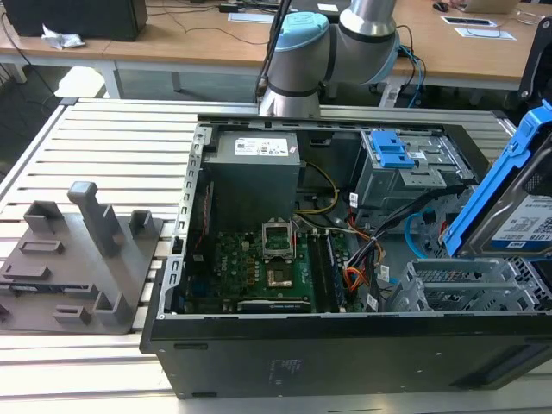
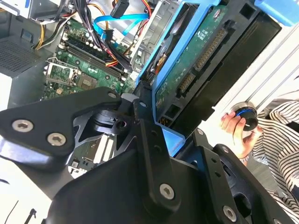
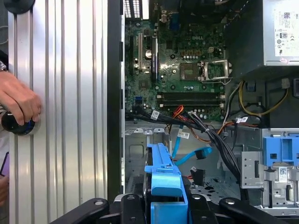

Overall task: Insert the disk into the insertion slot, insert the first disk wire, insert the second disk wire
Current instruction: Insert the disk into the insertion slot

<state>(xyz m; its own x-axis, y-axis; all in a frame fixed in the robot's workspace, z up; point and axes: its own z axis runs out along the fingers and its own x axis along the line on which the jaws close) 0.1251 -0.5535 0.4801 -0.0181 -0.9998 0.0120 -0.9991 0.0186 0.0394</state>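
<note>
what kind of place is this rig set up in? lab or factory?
Probably a robotics lab or office workshop: an open PC case sits on a slatted aluminium table, wooden desks with cables stand behind, and the gripper holds the disk.

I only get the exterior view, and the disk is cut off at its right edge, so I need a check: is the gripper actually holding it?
Observer: Yes. In the first wrist view the gripper is shut on the disk, clamping its blue frame from both sides.
Operator: Anyone nearby?
Observer: A hand rests on a black knob on the ribbed table beside the case.
Operator: Any cable plugged in yet?
Observer: No. In the second wrist view nothing is plugged into the disk; the light-blue cable lies inside the case.
</note>
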